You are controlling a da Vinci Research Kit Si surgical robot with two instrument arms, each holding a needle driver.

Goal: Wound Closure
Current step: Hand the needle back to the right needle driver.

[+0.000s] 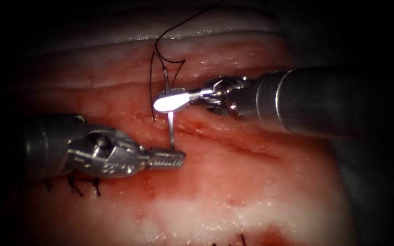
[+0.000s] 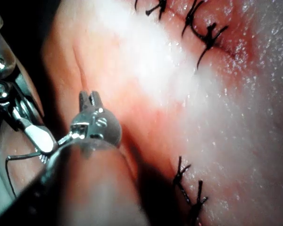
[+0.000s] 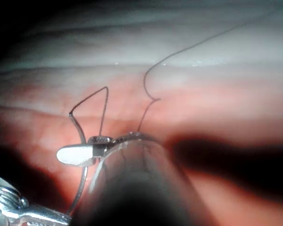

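Nearest the endoscope, below the cut (image 1: 233,143), a row of finished black stitches (image 1: 71,184) crosses an older closed line in the tissue (image 1: 251,191); seen beside the left tool's wrist they are knotted crosses with short cut ends (image 2: 205,35), so that part is judged done. Just above the stitches, the left arm's gripper (image 1: 169,158) lies low over the tissue, its jaws closed on the lower end of the curved needle (image 1: 171,130), right beside the cut's lower lip; whether that end is the point or the swaged tail I cannot tell. The needle rises from there across the cut and appears clear of the tissue along the stretch that shows. Above the cut, the right arm's gripper (image 1: 172,101) is clamped across the needle's upper part, away from either end, its bright jaws flat and crosswise to the curve. Both tools thus hold the same needle at once, one low and one high, a hold that seems meant to keep it steady and square to the wound. Beyond the right gripper, the black thread (image 1: 153,82) leaves the needle's upper end, kinks, drops to the tissue just left of the needle at the cut's upper lip, and loops away over the pale far ridge of tissue; the same slack loop shows past the right tool's jaws (image 3: 148,77). There are no containers here; the open cut holds only some red fluid (image 1: 206,130).
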